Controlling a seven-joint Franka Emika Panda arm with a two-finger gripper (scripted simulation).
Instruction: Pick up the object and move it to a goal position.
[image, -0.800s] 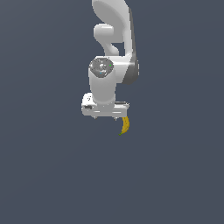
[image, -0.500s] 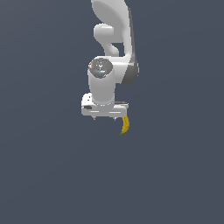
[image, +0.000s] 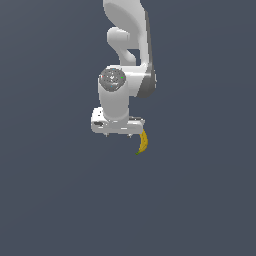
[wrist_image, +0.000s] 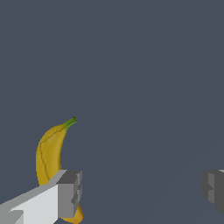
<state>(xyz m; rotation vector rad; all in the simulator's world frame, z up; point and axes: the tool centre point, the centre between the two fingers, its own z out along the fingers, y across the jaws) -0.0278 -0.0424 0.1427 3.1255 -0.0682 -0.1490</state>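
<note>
Gripper (wrist_image: 140, 188) fingers stood wide apart, clamping nothing. Banana (wrist_image: 50, 157) lay behind one finger (wrist_image: 68, 192), outside the gap; at centre frame in exterior view (image: 143, 141).

arm: white, reaching down from above | claw (image: 118, 134): pointing down | banana (image: 143, 142): yellow, just beside the claw's end toward the exterior view's right, dark tip lowest
</note>
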